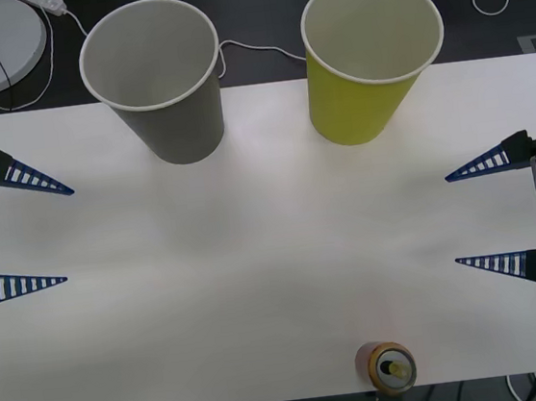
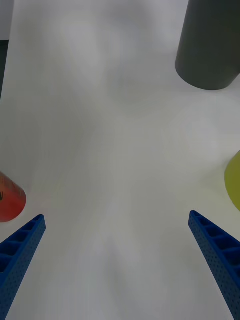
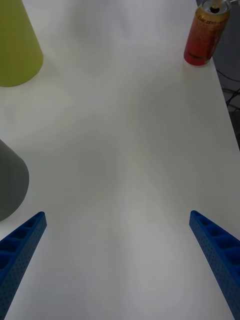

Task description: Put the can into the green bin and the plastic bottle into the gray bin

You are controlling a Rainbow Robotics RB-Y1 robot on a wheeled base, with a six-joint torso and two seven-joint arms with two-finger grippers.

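Upright red can (image 1: 392, 367) at the table's near edge (right of centre), gray bin (image 1: 156, 83) and green bin (image 1: 370, 58) at far edge.

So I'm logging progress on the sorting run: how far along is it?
Nothing looks done yet. The can stands upright at the table's near edge, untouched. The green bin and gray bin stand at the far edge, and what shows of their insides holds nothing. Nothing is in hand: the left claw and right claw wait open at the table's sides. I see no plastic bottle. Both placements remain.
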